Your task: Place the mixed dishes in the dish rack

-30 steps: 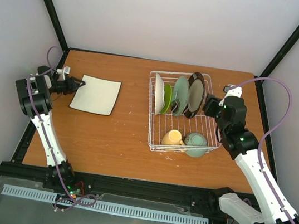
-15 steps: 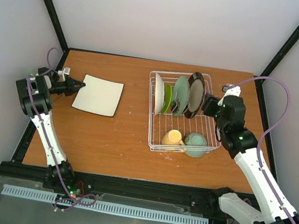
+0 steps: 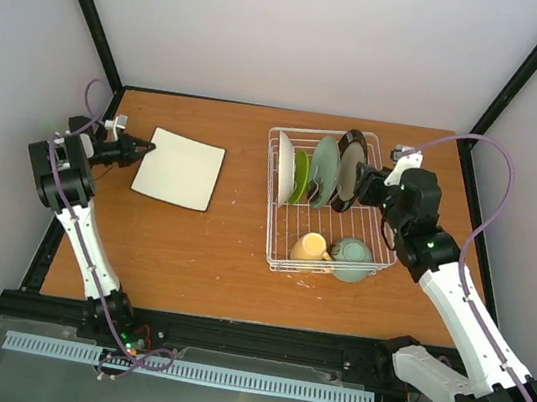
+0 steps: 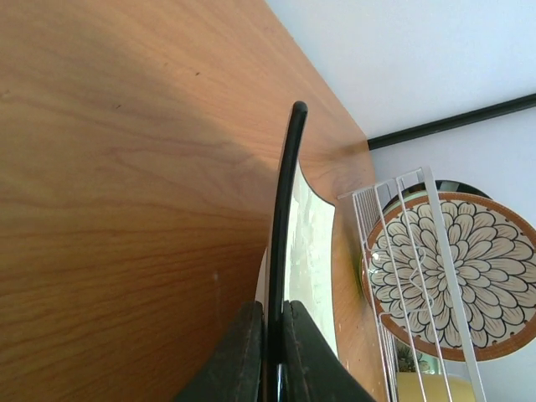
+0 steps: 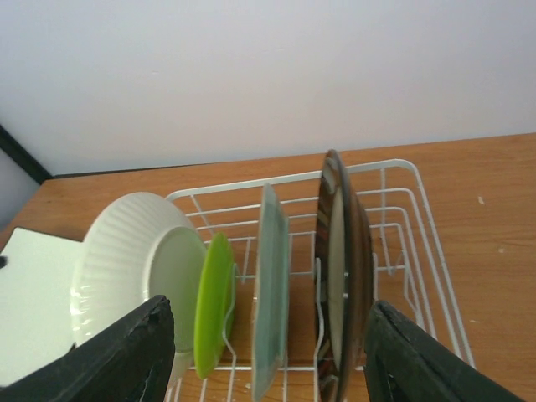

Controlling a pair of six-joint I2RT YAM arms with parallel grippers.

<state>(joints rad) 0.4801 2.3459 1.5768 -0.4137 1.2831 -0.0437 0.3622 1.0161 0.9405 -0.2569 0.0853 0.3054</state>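
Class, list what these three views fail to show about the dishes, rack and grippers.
1. Yellow mug: left wrist view, bottom edge cuts it off.
2. Dark-rimmed round plate, its foot in the white wire dish rack: right wrist view, cut off below.
3. Right gripper touching that plate or not: top view, too small.
4. White square plate, its face: left wrist view, nearly edge-on.

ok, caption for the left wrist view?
Left fingers pinch the white square plate's rim; dish rack and flower-patterned plate beyond.

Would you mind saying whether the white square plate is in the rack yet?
Out: the white square plate is in the left gripper, held above the table, left of the dish rack.
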